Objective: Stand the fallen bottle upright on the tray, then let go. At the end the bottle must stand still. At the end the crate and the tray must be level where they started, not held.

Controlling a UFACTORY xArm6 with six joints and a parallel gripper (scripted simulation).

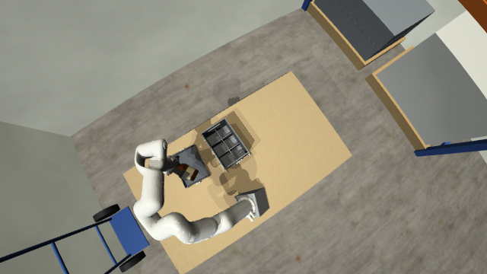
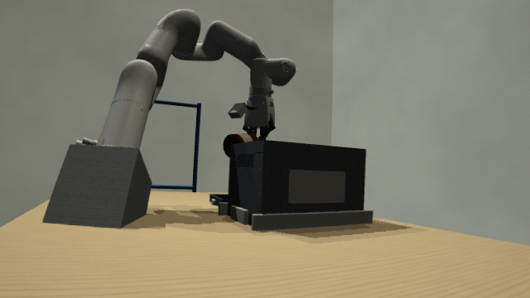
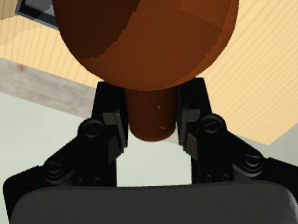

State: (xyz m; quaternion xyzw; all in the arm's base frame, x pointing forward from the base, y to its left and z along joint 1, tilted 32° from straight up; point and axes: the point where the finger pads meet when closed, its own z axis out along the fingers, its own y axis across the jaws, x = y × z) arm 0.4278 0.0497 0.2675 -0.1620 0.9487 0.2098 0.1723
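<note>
Bottle held by its neck above the tray, beside the crate.

The table point(image 1: 297, 152) carries everything. The arm point(image 1: 152, 205) rises from a grey base point(image 2: 95, 186) near one table edge and bends over to the tray. The crate point(image 1: 225, 143), dark and split into six cells, stands level next to the tray point(image 1: 199, 160), which lies flat between the crate and the arm's wrist. The gripper point(image 3: 152, 129) points down over the tray, its jaws closed narrow on the neck of the brown bottle point(image 3: 147, 23). In the exterior view the bottle point(image 2: 233, 142) hangs tilted on its side just behind the crate's top edge; whether it touches the tray cannot be told.
</note>
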